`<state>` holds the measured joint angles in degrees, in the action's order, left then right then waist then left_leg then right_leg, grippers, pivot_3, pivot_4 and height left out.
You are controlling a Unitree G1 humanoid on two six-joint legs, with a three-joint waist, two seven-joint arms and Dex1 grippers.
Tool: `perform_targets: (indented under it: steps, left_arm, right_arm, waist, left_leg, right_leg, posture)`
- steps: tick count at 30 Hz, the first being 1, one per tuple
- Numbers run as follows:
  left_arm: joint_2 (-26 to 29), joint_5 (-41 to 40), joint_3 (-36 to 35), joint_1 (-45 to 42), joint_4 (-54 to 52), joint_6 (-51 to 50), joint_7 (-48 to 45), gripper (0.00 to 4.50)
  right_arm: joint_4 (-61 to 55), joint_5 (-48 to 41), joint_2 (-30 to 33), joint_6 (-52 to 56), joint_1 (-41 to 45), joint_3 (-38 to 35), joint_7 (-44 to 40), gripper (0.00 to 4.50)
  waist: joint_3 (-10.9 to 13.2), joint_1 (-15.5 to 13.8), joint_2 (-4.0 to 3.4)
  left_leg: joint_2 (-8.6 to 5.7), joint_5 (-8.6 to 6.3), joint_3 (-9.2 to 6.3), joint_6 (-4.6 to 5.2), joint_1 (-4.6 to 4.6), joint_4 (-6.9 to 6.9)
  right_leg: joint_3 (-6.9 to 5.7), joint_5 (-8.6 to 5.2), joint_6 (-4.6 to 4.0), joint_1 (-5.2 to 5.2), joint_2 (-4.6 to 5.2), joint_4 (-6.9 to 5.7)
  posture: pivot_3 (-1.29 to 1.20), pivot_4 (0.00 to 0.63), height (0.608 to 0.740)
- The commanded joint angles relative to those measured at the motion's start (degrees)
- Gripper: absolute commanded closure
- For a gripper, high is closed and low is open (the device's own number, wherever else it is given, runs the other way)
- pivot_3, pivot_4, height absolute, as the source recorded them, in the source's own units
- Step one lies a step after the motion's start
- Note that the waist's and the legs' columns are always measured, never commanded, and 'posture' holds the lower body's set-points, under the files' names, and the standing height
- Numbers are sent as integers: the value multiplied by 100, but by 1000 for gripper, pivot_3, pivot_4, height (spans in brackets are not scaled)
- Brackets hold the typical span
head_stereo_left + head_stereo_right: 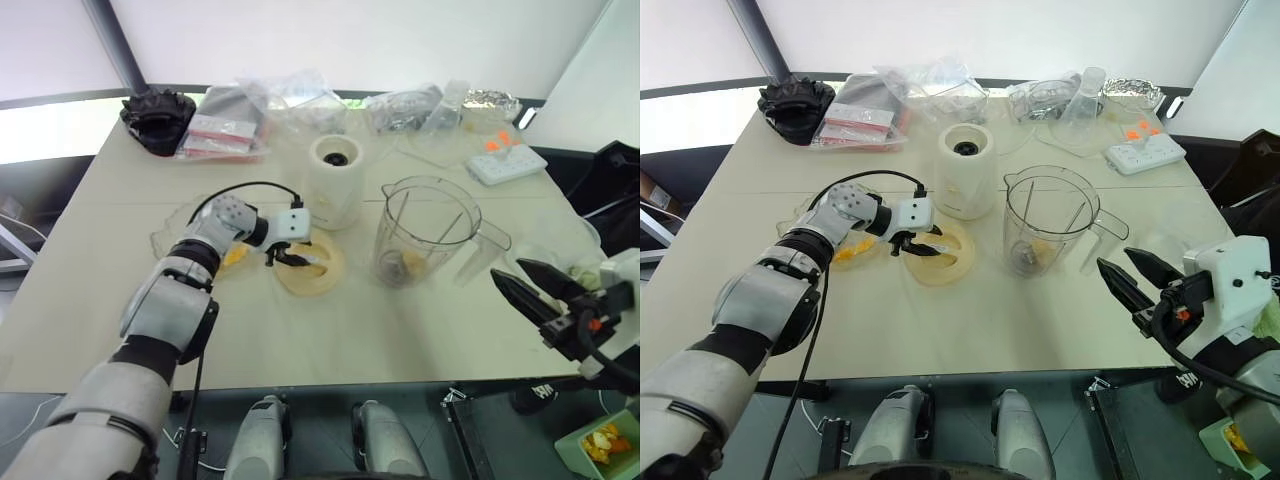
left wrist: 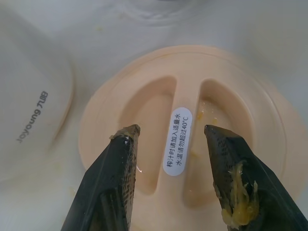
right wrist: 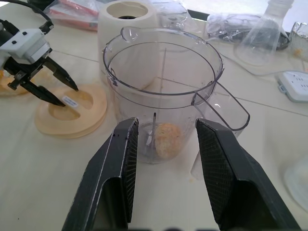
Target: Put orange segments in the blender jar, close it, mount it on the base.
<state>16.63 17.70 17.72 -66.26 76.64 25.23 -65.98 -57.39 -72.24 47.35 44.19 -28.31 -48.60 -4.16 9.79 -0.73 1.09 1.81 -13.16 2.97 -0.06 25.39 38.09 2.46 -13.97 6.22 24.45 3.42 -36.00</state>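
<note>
Jaws of the left gripper (image 2: 168,139) stand parted astride the raised centre grip of the cream-yellow lid (image 1: 322,272), holding nothing; the right gripper (image 3: 166,130) hangs empty and open near the bench (image 1: 400,340) edge. Orange segments (image 3: 166,139) lie in the uncovered blender jar (image 1: 425,235), beside the base (image 1: 333,180).

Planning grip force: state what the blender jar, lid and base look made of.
Blender jar: clear, glossy, probably hard plastic; the fruit shows through the wall. Lid: matte cream-yellow plastic, moulded handle ridge. Base: smooth cream-white, likely plastic shell.
</note>
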Motion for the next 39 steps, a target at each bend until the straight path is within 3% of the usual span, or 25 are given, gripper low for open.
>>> perform_targets:
  steps: [1,17,20,23,30,37,39]
  left_arm:
    - [-74,129,24,-75,23,-73,110,2241]
    - [-521,784,347,96,250,-1551,860,2241]
    - [-517,769,332,106,245,-1620,788,3036]
    - [-525,717,253,88,240,-1730,658,4234]
    - [-437,710,243,56,209,-1711,457,4223]
    - [-230,-25,-437,-171,3,-1201,-303,4223]
    - [-175,-183,-593,-194,-66,-1056,-499,4223]
  right_arm:
    - [-154,-98,80,-205,-55,-214,115,2547]
    - [-190,-158,319,-374,-81,41,396,2547]
    - [-154,-158,356,-381,-76,30,415,2547]
    - [-104,-131,373,-377,-50,54,428,2547]
    - [-66,-33,321,-369,46,341,586,2547]
    - [146,662,-295,-375,216,1476,1047,2547]
    - [274,1023,-493,-398,342,1844,1120,2031]
  waist:
    - [-1,2,1]
    - [-24,1,19]
    - [-27,19,21]
    - [-41,21,15]
    - [-51,54,15]
    - [-46,71,23]
    - [-48,39,21]
  left_leg:
    - [0,0,0,0,0,0]
    - [2,-1,-3,-1,-50,8]
    - [14,-4,-11,-4,-112,0]
    - [29,-5,-20,-5,-113,-8]
    - [29,-10,-12,6,-101,-12]
    - [32,-13,-2,13,-64,-19]
    - [30,-13,-2,14,-36,-18]
  right_leg:
    - [0,0,0,0,0,0]
    - [-1,1,-3,-59,2,-1]
    - [-8,0,-5,-119,8,19]
    - [-12,13,-25,-126,13,42]
    - [-11,17,-31,-123,20,68]
    - [-9,17,-32,-82,19,72]
    - [-9,18,-32,-56,20,70]
  posture:
    - [0,150,740]
    - [0,150,740]
    - [0,150,740]
    - [0,150,740]
    - [0,150,740]
    - [0,150,740]
    - [0,150,740]
